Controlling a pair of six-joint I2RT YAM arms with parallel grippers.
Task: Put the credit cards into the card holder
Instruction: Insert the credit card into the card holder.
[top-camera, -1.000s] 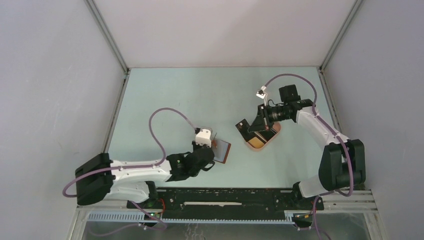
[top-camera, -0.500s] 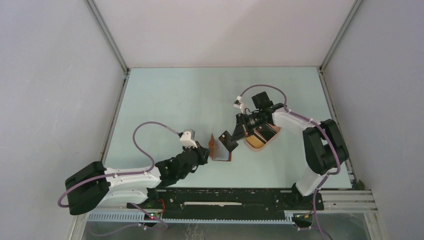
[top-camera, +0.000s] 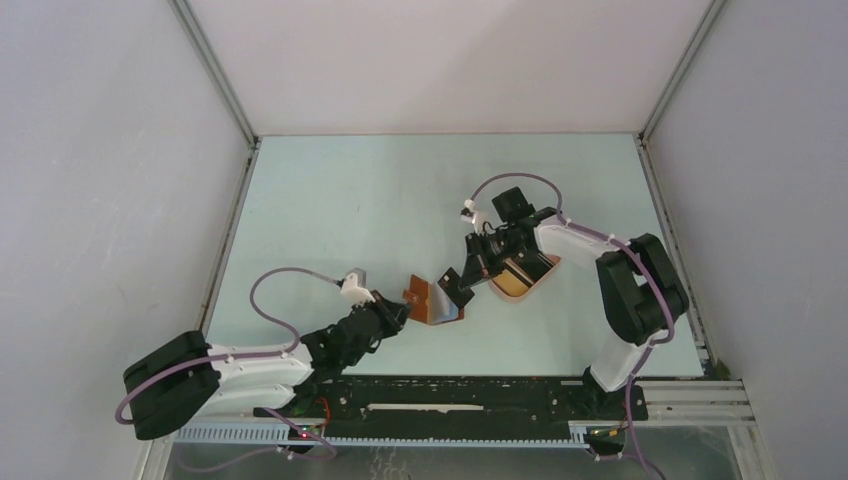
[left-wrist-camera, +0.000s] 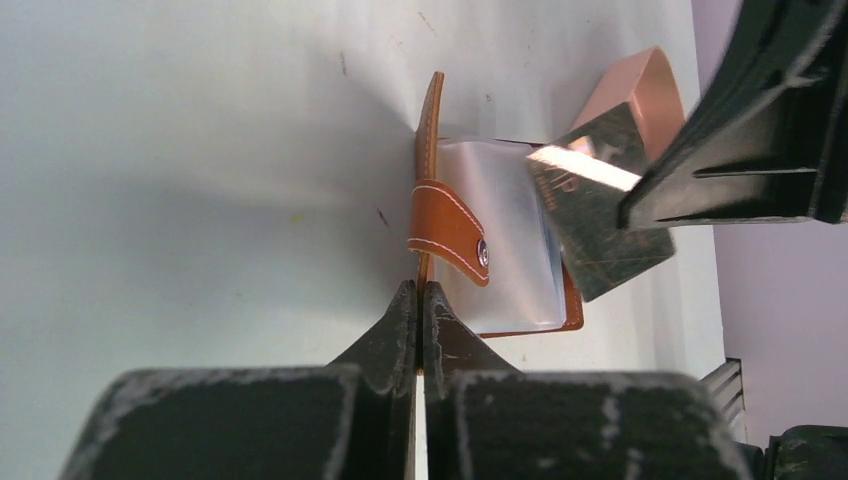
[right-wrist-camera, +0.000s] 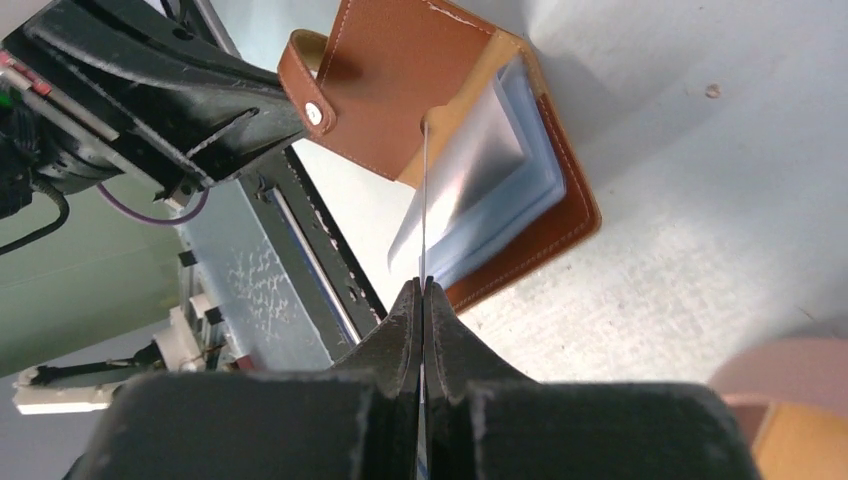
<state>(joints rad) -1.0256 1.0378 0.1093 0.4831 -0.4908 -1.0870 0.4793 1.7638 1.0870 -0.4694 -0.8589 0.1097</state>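
Note:
The card holder (top-camera: 436, 306), a reddish-brown leather wallet, lies open on the table with its clear sleeves (left-wrist-camera: 497, 240) fanned up. My left gripper (top-camera: 398, 312) is shut on the edge of its raised cover (left-wrist-camera: 428, 130), just below the snap tab (left-wrist-camera: 450, 230). My right gripper (top-camera: 466, 278) is shut on a black credit card (left-wrist-camera: 600, 215), which hangs tilted over the holder's right side. In the right wrist view this card (right-wrist-camera: 424, 200) shows edge-on, its tip at the sleeves (right-wrist-camera: 480, 190). The other credit cards are partly hidden under the right arm.
A pink oval tray (top-camera: 524, 283) sits just right of the holder, partly under the right arm, with a yellow-orange patch showing in it. The arms' base rail (top-camera: 450, 395) runs along the near table edge, close in front of the holder.
The right arm swung from over the pink tray leftward and down to the holder, carrying the black card. The left arm drew back toward the near left, and the holder's cover now stands open.

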